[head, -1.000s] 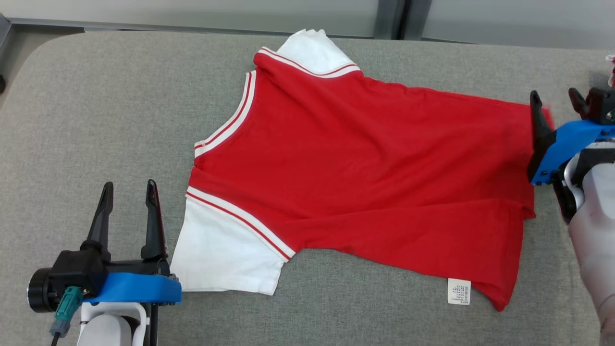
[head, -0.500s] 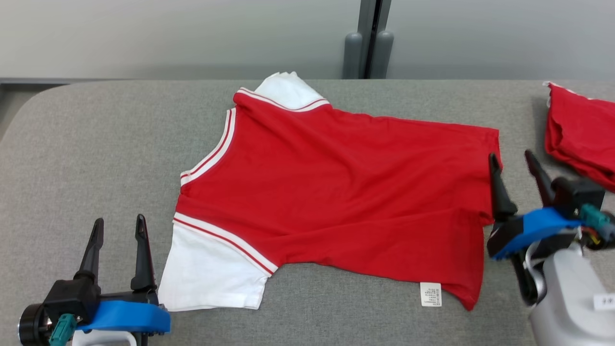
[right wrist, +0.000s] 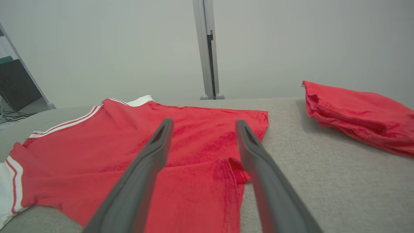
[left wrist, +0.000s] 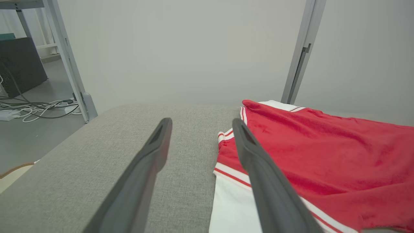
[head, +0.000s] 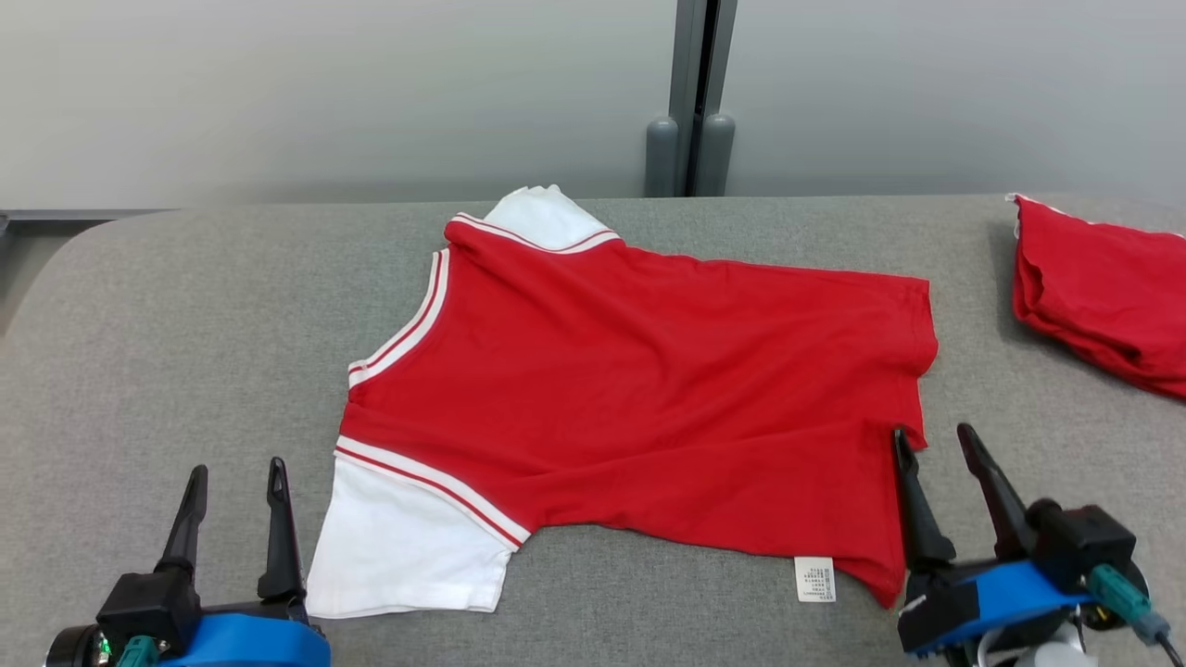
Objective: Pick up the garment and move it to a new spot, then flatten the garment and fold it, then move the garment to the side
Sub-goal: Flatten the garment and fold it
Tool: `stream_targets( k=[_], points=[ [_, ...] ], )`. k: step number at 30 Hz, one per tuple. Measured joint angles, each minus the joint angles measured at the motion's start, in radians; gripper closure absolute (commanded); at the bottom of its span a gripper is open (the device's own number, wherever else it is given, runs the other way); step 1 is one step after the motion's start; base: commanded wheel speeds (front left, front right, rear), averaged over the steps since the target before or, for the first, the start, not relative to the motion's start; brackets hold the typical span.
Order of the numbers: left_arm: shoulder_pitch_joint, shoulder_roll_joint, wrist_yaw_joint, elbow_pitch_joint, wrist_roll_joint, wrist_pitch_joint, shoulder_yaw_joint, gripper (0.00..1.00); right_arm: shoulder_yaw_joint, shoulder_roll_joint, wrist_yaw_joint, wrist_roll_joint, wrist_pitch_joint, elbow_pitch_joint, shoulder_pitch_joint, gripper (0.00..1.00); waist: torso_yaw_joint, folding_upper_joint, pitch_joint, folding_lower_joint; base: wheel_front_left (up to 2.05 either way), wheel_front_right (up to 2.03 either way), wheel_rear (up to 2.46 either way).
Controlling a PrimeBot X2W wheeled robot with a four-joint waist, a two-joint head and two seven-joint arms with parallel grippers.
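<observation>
A red garment [head: 639,389] with white sleeves and striped trim lies spread on the grey table [head: 185,343], neck to the left and hem to the right. A white label shows at its near edge. My left gripper [head: 234,477] stands open at the lower left, beside the near white sleeve [head: 398,547] and apart from it. My right gripper [head: 931,440] stands open at the lower right, just off the hem's near corner, holding nothing. The left wrist view shows the garment [left wrist: 317,155] to the right of the fingers. The right wrist view shows the garment's [right wrist: 97,152] hem corner between the open fingers.
A second red cloth [head: 1103,287] lies folded at the table's far right; it appears as a layered stack in the right wrist view. A grey post [head: 690,102] stands behind the table against a pale wall. Cables [left wrist: 35,108] lie on the floor beyond the table's left end.
The head camera has tilted up, bringing the wall and the second red cloth into view. My right gripper has drawn back from the hem's far corner to its near corner.
</observation>
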Motion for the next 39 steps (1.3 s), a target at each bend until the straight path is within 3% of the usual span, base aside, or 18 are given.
stream_targets(
  k=[16,39],
  points=[
    [0.052,-0.001,0.000,0.044,0.018,0.000,0.002,0.00,-0.017,0.014,0.000,-0.017,0.000,-0.064,0.154,0.00,0.007,0.0000,-0.067,0.0000,0.00,0.00,0.00],
    [0.062,-0.001,0.000,0.055,0.025,0.000,0.003,0.00,-0.012,0.015,0.000,-0.021,0.000,-0.030,0.161,0.00,0.002,0.0000,-0.073,0.0001,0.00,0.00,0.00]
  ],
)
